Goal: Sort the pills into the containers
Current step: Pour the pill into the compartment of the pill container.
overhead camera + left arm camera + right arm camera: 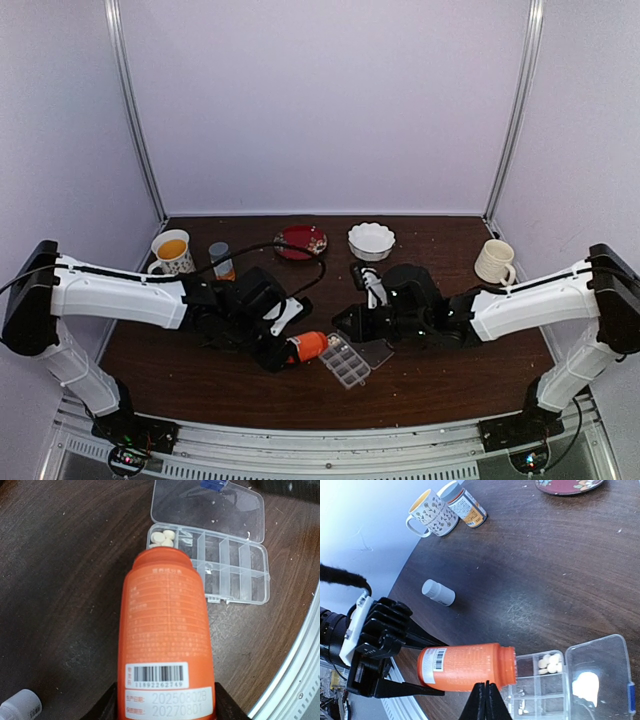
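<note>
Dark wooden table (450, 370). We note the left gripper (432, 667) clamped around the orange bottle (167, 625), its mouth at the open pill box (235, 572). The pills (162, 537) lie in its corner cell. We see the right gripper (486, 687) closed beside the bottle's neck.

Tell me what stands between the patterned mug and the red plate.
A small capped bottle with an orange label, close beside the mug; the top external view shows it.

Both arms are stretched in low toward the middle. The left arm (120, 295) comes from the left, with the left gripper (167, 707) clamped on a bottle (167, 625) tipped sideways. The right arm (530, 300) mirrors it, right gripper (485, 690) pinched tight, tips near the bottle's neck.
</note>
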`<state>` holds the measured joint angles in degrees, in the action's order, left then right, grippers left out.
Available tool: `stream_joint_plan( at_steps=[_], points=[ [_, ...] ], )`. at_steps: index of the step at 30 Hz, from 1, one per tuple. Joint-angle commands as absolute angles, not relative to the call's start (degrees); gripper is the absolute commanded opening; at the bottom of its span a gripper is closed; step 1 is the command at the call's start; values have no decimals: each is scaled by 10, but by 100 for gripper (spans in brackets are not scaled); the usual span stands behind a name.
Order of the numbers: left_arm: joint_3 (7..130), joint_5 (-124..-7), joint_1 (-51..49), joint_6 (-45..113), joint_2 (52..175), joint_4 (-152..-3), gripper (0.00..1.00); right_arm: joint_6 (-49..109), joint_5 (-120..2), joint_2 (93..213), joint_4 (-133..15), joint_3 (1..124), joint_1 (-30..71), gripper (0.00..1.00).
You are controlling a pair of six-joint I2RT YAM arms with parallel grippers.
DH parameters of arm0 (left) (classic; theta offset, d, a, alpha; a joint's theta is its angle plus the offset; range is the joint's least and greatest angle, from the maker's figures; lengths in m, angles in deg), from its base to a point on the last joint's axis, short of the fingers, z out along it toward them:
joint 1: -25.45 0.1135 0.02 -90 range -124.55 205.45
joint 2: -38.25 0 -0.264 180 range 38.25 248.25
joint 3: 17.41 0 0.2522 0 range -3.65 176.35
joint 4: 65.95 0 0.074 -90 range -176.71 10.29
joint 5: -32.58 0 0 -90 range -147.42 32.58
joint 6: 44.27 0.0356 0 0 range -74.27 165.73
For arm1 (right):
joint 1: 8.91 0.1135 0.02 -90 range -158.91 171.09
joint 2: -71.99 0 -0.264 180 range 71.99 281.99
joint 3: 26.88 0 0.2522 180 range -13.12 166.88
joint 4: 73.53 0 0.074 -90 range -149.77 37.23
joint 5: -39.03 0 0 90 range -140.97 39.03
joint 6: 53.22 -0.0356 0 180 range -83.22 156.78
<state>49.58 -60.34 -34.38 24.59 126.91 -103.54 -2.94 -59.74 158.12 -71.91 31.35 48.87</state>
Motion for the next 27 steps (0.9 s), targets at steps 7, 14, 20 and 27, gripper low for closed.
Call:
stream_joint_plan(
  at_steps=[7, 14, 20, 27],
  points=[
    [513, -608, -344, 250, 1289, -1059, 0, -84, -638, 1696, -829, 376, 528, 1],
    [518, -611, -344, 250, 1288, -1062, 0, -82, -633, 1705, -822, 385, 528, 0],
    [526, -611, -344, 252, 1290, -1068, 0, -61, -622, 1684, -786, 392, 522, 0],
    [537, -616, -344, 253, 1291, -1079, 0, -36, -569, 1615, -738, 390, 513, 0]
  ],
)
